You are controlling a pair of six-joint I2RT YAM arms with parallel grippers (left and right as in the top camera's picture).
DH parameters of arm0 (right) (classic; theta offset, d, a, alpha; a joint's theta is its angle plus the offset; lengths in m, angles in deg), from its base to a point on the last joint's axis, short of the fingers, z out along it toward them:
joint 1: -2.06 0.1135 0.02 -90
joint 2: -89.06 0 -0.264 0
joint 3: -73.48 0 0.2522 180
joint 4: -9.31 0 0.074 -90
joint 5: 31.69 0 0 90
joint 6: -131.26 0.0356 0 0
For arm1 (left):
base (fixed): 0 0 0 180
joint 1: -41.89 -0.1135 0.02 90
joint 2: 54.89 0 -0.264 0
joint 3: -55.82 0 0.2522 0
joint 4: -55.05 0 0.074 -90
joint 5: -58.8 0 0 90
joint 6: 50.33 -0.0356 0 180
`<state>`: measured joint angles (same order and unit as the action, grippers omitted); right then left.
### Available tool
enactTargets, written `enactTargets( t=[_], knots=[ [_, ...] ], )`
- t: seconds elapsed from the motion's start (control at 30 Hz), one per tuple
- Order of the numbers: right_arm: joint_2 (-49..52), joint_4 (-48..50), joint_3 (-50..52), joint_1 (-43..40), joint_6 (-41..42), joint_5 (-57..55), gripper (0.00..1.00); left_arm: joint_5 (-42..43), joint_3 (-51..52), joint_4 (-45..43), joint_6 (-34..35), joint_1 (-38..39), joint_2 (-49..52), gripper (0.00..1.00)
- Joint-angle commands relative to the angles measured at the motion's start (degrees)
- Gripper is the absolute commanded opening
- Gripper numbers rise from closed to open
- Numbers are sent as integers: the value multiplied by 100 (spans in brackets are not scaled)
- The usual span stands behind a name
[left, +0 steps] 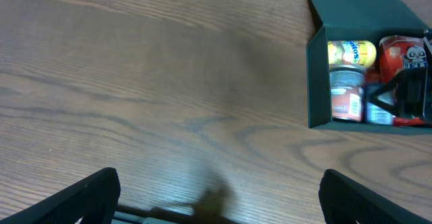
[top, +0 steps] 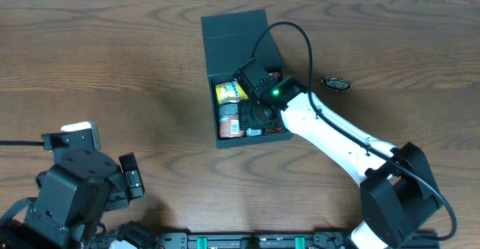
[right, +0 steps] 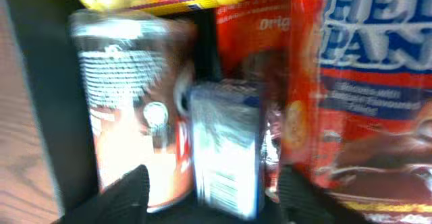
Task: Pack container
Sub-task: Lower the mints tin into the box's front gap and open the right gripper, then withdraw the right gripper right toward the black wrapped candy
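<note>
- Container (top: 236,43) sits on the counter (top: 112,61) just toward 12 o'clock from centre. Its lid (top: 240,31) is folded back toward 12 o'clock and the inside is open to view.
- Packing looks well along. A yellow pack (top: 230,91), a red-labelled can (left: 347,92), a red carton (right: 364,82) and a silver-blue packet (right: 226,143) all lie inside, crowded side by side.
- The lid is not yet shut, which I judge to be the main step left.
- A small dark oval object (top: 336,83) lies on the counter at 3 o'clock from the container, well apart from it. I cannot tell whether it belongs in the load.
- Right fingers (right: 128,193) are down inside the container and stand apart, one on each side of the silver-blue packet. A gap shows on either side, though the view is blurred, so I cannot confirm contact.
- Left fingers (left: 94,193) hang at 7 o'clock, spread wide, holding nothing, with only bare counter between them.
</note>
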<state>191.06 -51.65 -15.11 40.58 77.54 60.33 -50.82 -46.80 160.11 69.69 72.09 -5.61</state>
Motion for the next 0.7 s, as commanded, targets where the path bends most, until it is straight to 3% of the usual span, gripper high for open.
enactTargets(
  t=[0.0,0.13,0.5,0.67],
  knots=[
    [-9,-24,42,57,15,-116,80,17,-76,17,37,-17,-17,95],
    [-17,-17,-39,55,9,-116,91,17,-76,15,20,-17,-17,95],
    [-1060,-780,-1355,50,-282,166,99,15,-76,15,-7,-17,-17,95],
    [-1836,-1768,-1665,-280,-463,-1252,99,15,-76,20,-4,-17,-17,95]
  ],
)
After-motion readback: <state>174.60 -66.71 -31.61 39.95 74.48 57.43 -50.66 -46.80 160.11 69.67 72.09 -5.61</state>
